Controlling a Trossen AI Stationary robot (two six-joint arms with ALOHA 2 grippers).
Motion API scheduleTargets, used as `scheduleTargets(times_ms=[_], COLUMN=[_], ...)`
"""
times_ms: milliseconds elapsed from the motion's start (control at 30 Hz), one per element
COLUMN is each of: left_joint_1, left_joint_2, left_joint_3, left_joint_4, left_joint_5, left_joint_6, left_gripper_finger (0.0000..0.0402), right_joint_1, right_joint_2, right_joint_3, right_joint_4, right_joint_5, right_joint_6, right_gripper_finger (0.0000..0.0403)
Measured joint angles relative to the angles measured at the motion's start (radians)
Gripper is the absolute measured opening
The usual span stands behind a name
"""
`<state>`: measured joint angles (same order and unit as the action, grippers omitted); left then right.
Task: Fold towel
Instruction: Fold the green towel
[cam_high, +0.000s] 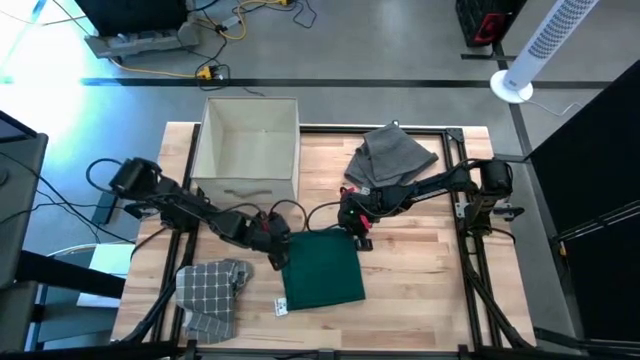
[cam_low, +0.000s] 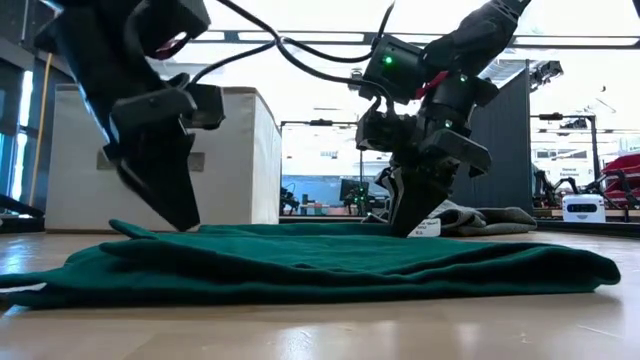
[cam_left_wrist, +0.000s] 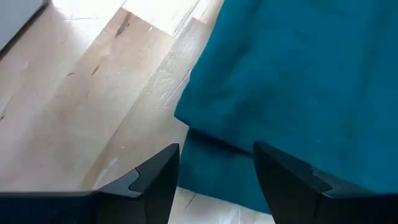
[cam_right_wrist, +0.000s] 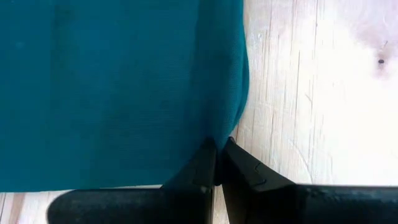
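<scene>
Green towel (cam_high: 322, 272) lies folded flat — long axis running toward the table's front edge.

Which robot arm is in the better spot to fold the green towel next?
Probably the right. Its fingers are pinched together at the green towel's far edge, seemingly on the cloth, ready to lift it. The left gripper hangs open above the towel's other far corner, gripping nothing.
</scene>
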<state>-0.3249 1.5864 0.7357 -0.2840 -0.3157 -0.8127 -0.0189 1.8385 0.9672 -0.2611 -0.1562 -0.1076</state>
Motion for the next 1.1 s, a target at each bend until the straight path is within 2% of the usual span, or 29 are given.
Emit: scheduleTargets(times_ms=[200, 467, 533, 600, 767, 967, 1100], left_joint_1=[-0.02, -0.005, 0.002, 0.005, 0.008, 0.004, 0.001], left_joint_2=[0.033, 0.076, 0.083, 0.083, 0.064, 0.02, -0.013], left_joint_3=[-0.002, 0.0, 0.001, 0.001, -0.001, 0.007, 0.048], left_joint_4=[-0.013, 0.022, 0.02, 0.017, 0.012, -0.006, -0.045], left_joint_5=[-0.023, -0.039, -0.019, -0.005, 0.045, 0.112, 0.111], left_joint_6=[0.01, 0.006, 0.007, 0.007, 0.009, -0.024, -0.02], left_gripper_finger=[0.022, 0.021, 0.0191, 0.0156, 0.0023, 0.0011, 0.0004], right_joint_1=[0.0, 0.0, 0.0, 0.0, 0.0, 0.0, 0.006], right_joint_2=[0.0, 0.0, 0.0, 0.0, -0.009, -0.097, -0.178], right_joint_3=[0.0, -0.001, -0.001, -0.001, -0.001, -0.003, -0.003], right_joint_4=[0.003, 0.003, 0.003, 0.003, -0.009, -0.03, -0.041], right_joint_5=[0.001, 0.002, -0.001, -0.004, -0.006, -0.03, -0.158], right_joint_6=[-0.002, -0.004, -0.004, -0.002, 0.014, 0.021, 0.021], right_gripper_finger=[0.0, 0.0, 0.0, 0.0, 0.0, 0.0, 0.0])
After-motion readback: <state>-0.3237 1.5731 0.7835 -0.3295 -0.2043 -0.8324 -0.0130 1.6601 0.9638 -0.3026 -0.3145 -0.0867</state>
